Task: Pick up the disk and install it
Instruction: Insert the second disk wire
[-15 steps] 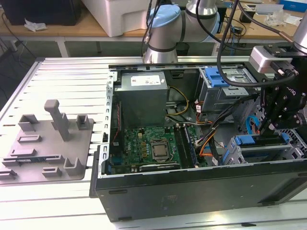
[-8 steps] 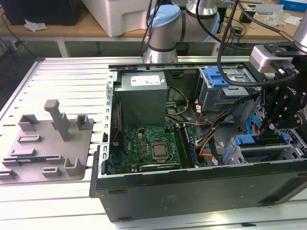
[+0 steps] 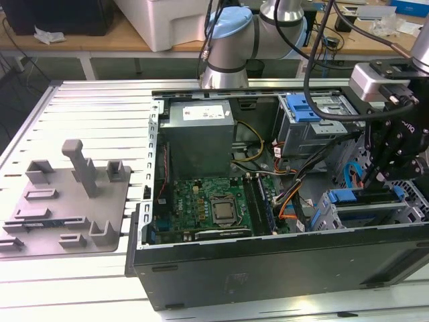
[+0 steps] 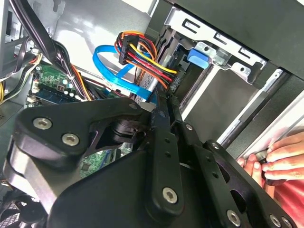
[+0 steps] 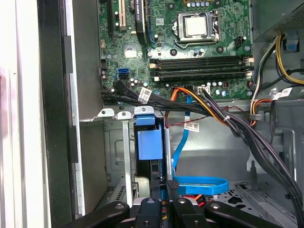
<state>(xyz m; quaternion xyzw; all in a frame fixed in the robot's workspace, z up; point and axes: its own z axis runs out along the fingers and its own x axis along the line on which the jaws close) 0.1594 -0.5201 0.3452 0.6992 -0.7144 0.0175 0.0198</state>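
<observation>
At the right of the exterior view, the end effector [image 3: 373, 176] hung over the drive cage [image 3: 375, 209], pinching the disk's [image 5: 148, 142] edge.

Pale slatted metal tabletop [image 3: 87, 107], grooves running across it. Grey plastic fixture plate [image 3: 67, 201] lies flat on it toward the exterior view's left, with upright blocks and one taller post. Open black computer case [image 3: 268, 265] sits on the tabletop just beside the plate, toward the exterior view's right, side panel off, green motherboard [image 3: 214, 201] facing up inside. Robot arm base [image 3: 228, 47] stands at the tabletop's far edge behind the case.
</observation>
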